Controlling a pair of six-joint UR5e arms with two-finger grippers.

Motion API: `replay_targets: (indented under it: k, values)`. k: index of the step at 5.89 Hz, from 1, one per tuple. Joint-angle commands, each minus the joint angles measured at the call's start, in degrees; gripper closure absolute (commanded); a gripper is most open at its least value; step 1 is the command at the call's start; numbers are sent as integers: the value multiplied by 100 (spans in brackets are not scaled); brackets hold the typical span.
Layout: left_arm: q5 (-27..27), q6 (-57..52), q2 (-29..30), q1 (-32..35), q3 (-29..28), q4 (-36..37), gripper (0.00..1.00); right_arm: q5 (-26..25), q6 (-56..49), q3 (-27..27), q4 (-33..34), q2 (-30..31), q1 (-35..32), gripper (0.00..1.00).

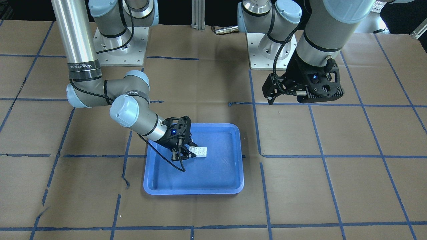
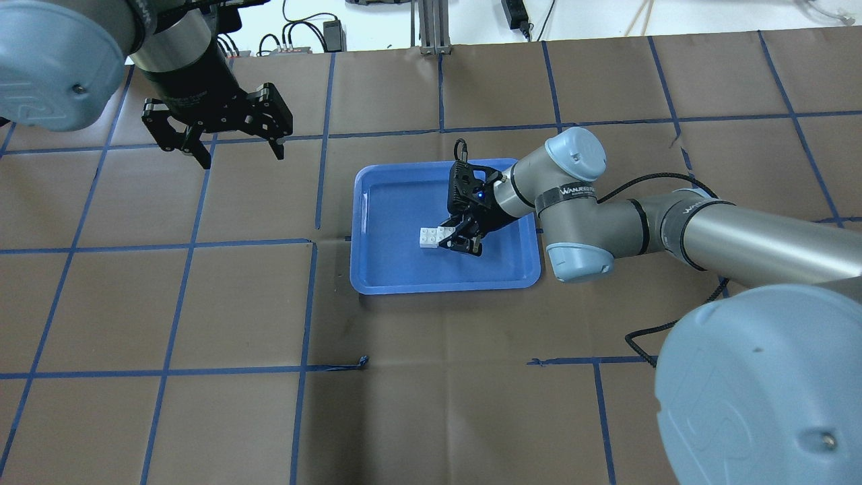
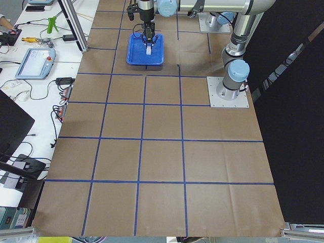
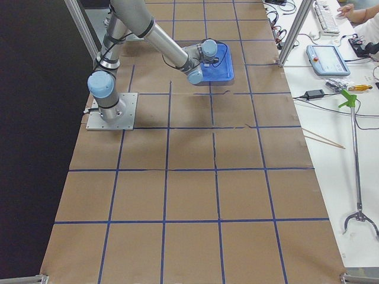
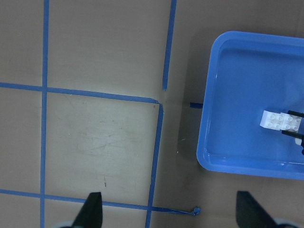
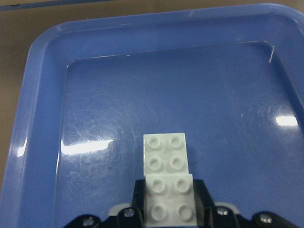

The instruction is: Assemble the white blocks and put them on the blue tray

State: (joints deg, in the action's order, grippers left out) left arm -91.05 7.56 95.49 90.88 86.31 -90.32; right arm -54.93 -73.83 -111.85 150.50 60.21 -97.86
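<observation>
Inside blue tray [image 2: 404, 285], R fingers [image 2: 468, 244] clamp one end of joined white blocks [image 2: 431, 236]; L fingers [image 2: 201, 153] spread wide, empty, above tabletop [image 2: 471, 404].

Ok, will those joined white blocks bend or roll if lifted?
Probably neither: the white blocks look like hard, flat-sided plastic, so stiff and unlikely to roll. Tiny beside the blue tray, they are likely light. With the right gripper at one end only, the joint might flex.

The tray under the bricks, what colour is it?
The tray is plain blue, clearest in the right wrist view.
</observation>
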Motion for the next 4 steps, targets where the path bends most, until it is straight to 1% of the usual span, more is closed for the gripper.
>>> replay_targets:
  k: [1,4]
  values:
    - [0,0,5,0,-9,6,1,0,0,-4,-3,0,-5,60]
    - [17,-9,5,-61,-9,-3,1,0,0,-4,-3,0,-5,60]
